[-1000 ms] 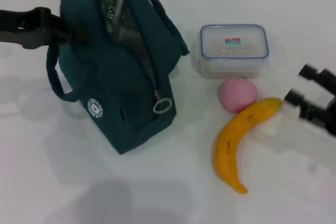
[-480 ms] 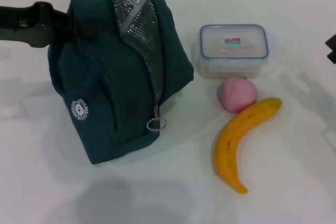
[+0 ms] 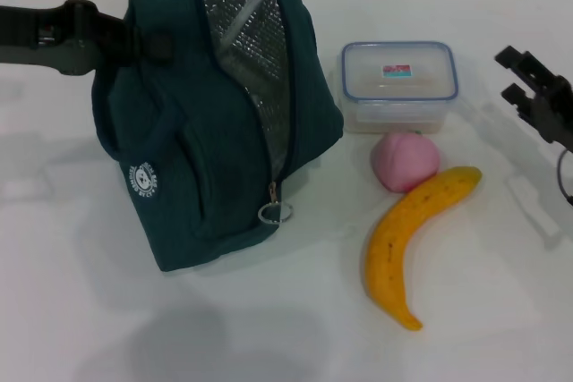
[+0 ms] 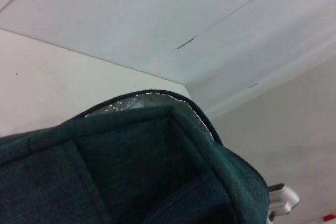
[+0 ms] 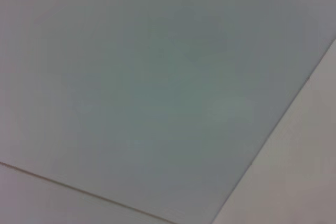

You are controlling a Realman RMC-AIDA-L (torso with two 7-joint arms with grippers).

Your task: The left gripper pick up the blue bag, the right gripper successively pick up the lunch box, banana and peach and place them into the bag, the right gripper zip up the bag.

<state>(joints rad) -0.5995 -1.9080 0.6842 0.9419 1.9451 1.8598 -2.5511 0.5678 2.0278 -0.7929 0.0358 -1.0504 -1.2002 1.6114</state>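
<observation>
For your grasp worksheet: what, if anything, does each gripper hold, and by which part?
The left gripper holds the blue bag by its upper left edge. The right gripper, open beside the lunch box, holds nothing.

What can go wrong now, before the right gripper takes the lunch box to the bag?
1. The blue bag leans and its opening faces sideways, so the lunch box may catch on its rim.
2. The peach touches the banana and lies close to the box; the right gripper, open beside the box, might nudge it.
3. The left gripper holds only the bag's far side, so the bag could sag.
</observation>
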